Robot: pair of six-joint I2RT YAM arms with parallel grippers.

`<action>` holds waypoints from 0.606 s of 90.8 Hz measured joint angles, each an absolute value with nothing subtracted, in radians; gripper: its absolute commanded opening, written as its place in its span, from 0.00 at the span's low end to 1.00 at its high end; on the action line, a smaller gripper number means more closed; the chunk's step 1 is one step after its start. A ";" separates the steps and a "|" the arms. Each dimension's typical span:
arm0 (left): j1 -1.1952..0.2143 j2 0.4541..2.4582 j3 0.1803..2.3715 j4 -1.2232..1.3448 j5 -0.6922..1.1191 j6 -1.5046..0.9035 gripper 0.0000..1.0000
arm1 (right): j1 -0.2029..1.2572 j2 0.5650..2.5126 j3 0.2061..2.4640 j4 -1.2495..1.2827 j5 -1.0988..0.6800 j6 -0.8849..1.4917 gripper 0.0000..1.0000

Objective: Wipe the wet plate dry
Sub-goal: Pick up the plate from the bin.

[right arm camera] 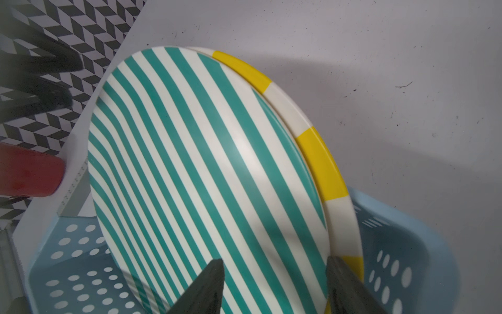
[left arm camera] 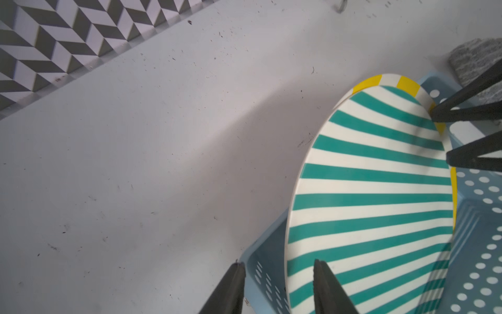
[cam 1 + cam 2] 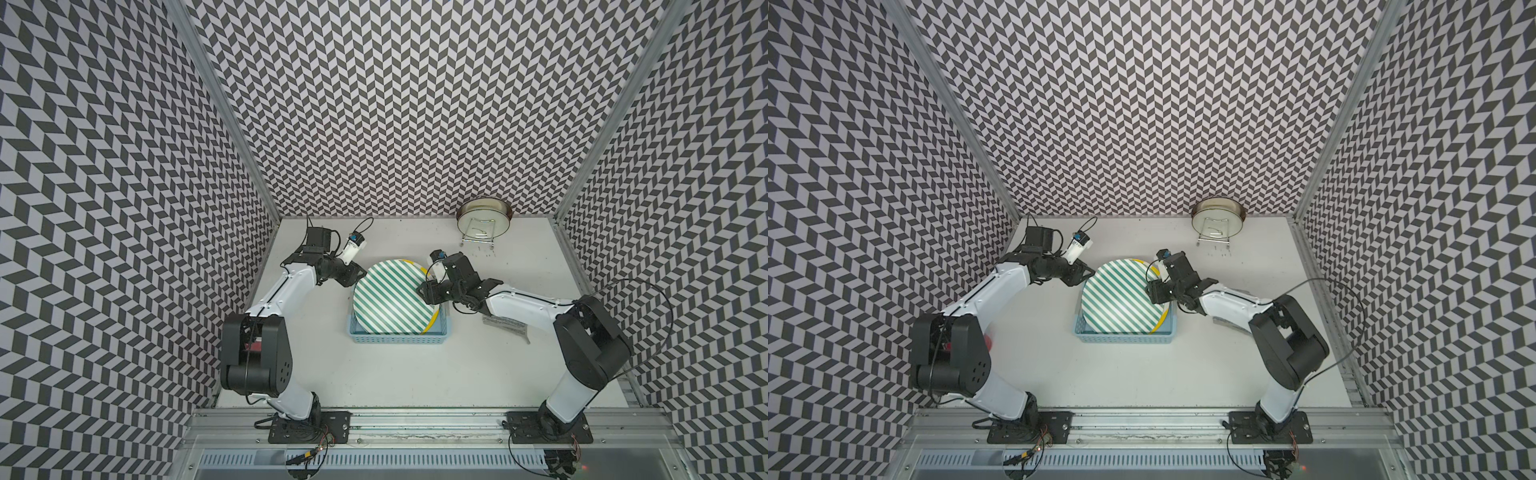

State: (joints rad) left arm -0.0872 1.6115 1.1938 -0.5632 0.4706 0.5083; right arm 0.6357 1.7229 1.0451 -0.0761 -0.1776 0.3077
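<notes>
The left gripper (image 2: 278, 265) stands with its jaws apart. Between them are the rim of the round green-and-white striped plate (image 3: 390, 301) and a wall of the light blue perforated plastic basket (image 3: 399, 337). A clear gap lies between its outer finger (image 2: 233, 285) and that rim, so it grips nothing.

The right gripper (image 1: 274, 261) faces it across the plate. Its jaws are spread around the edges of both the green-striped plate and the round yellow-and-white striped plate (image 1: 320, 160) leaning just behind it. I cannot tell whether they press on the plates.

Both plates stand tilted in the basket between the two grippers, the yellow one crowding the green one's back.

A grey textured cloth (image 3: 509, 326) lies flat on the white table (image 3: 415, 374) behind the right gripper, partly under its forearm and untouched. Beyond the right gripper, well apart from it at the back wall, a round metallic dish (image 3: 484, 216) leans on a wire rack (image 3: 478, 239). A red cylindrical object (image 1: 27, 171) shows past the left gripper, mostly hidden in both top views.

Counted: two plates, one basket, one cloth, one metallic dish, one rack, one red object.
</notes>
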 measured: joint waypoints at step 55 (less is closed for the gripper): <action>-0.105 1.681 1.229 -0.670 0.486 0.604 0.21 | 0.635 1.723 1.047 -0.077 -0.177 0.318 0.62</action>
State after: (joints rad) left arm -0.1047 1.6814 1.2293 -0.6701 0.4862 0.6041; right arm 0.6353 1.7233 1.0466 -0.0772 -0.1772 0.3183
